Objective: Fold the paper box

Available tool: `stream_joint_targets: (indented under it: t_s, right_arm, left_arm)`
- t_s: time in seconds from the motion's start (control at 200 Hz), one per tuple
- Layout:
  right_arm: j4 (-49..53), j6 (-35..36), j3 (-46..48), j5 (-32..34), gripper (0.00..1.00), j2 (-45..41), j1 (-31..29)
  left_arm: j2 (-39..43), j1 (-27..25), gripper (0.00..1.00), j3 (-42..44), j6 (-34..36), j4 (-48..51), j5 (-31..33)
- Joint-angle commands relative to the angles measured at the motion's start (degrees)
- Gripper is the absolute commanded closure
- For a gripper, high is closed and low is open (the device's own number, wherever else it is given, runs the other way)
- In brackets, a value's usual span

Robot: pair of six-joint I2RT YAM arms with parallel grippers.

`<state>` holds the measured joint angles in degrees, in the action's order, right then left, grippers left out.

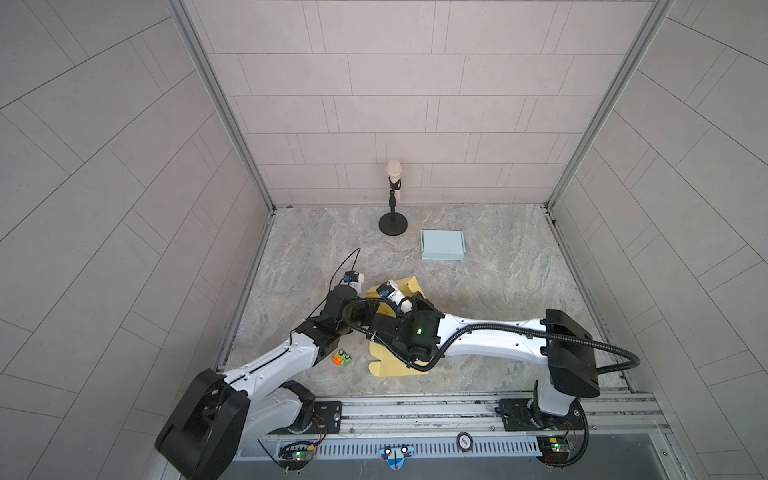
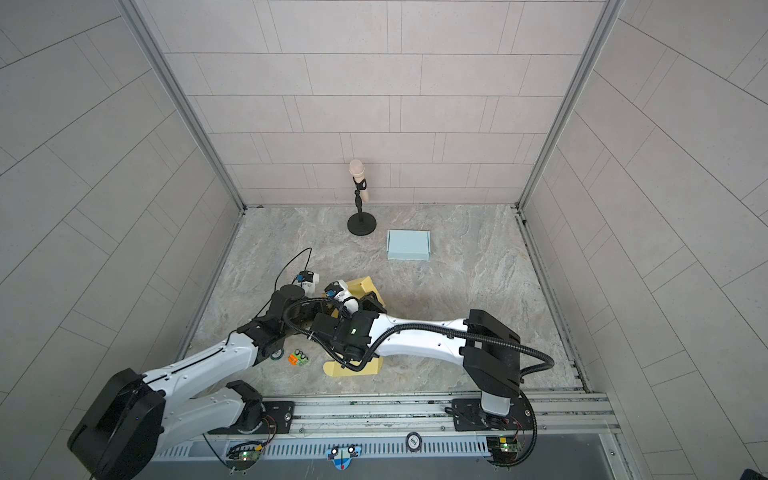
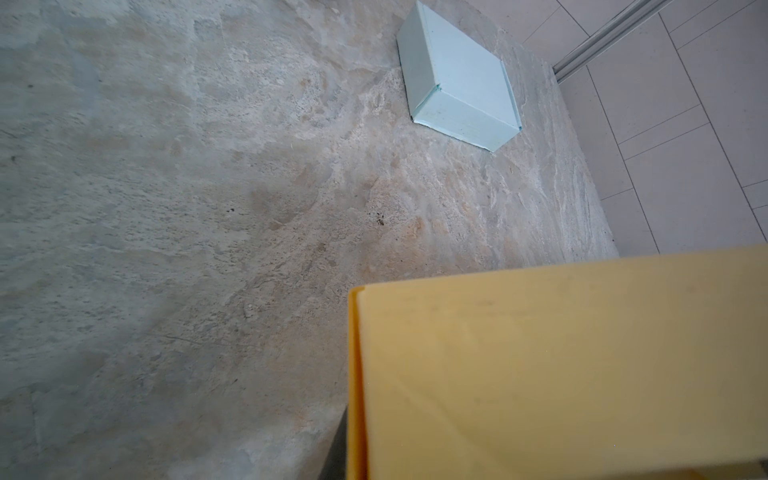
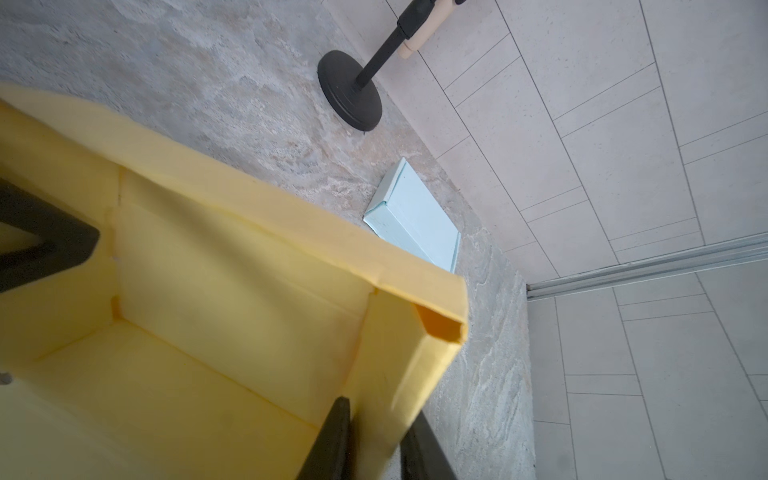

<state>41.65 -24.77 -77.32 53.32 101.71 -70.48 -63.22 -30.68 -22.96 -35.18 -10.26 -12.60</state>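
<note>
The yellow paper box (image 1: 409, 284) lies half folded mid-table under both arms, with a flat flap (image 1: 395, 365) reaching toward the front rail. In the right wrist view its walls stand up around an open inside (image 4: 208, 291). My right gripper (image 4: 378, 409) is shut on the box's doubled side wall, one black finger inside and one outside. My left gripper (image 1: 372, 307) holds the opposite side; one of its fingers (image 4: 50, 241) shows inside the box. In the left wrist view a yellow wall (image 3: 561, 365) fills the jaw area and hides the fingers.
A folded light-blue box (image 1: 442, 245) sits at the back right of the table. A microphone on a black round-based stand (image 1: 392, 224) stands by the back wall. A small orange-and-green object (image 1: 342, 357) lies just right of the left forearm.
</note>
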Motion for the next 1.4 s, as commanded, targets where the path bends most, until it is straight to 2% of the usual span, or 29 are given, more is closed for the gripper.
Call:
stream_joint_targets:
  t_s: [0.0, 0.26, 0.456, 0.731, 0.811, 0.896, 1.091, 1.306, 1.397]
  right_arm:
    - [-0.47, -0.70, -1.84, -1.54, 0.79, 2.29, -0.63]
    - [1.51, -2.03, -2.43, -0.54, 0.72, 3.65, 0.24]
    - [1.07, -2.30, -1.87, -0.77, 0.71, 3.81, 0.95]
    - [1.71, -2.02, -2.39, 0.27, 0.88, 6.30, 1.57]
    - [2.36, -2.20, -2.66, 1.23, 0.90, 6.95, 1.57]
    - [2.51, -2.53, -2.62, 1.26, 0.86, 6.94, 1.68]
    - [0.93, -3.21, -1.52, 0.32, 0.66, 5.87, 2.09]
    - [0.81, -3.48, -1.21, -0.30, 0.65, 6.96, 3.04]
    - [0.39, -3.44, -0.91, -0.41, 0.69, 7.74, 3.73]
  left_arm:
    - [1.34, -1.76, 0.90, -0.44, 1.08, -6.01, -5.42]
    - [0.99, -1.84, 0.90, -0.51, 0.70, -6.90, -5.33]
    - [1.13, -1.93, 0.90, -0.56, 0.73, -6.87, -5.24]
    - [1.17, -2.32, 0.90, -0.57, 0.55, -7.06, -4.91]
    - [1.17, -2.33, 0.90, -0.59, 0.53, -7.08, -4.93]
    - [1.07, -2.37, 0.90, -0.56, 0.55, -7.16, -4.80]
    - [0.91, -2.38, 0.90, -0.56, 0.55, -7.25, -4.80]
    - [1.24, -2.38, 0.90, -0.46, 0.48, -7.14, -4.71]
    - [1.33, -2.38, 0.90, -0.59, 0.55, -7.05, -4.71]
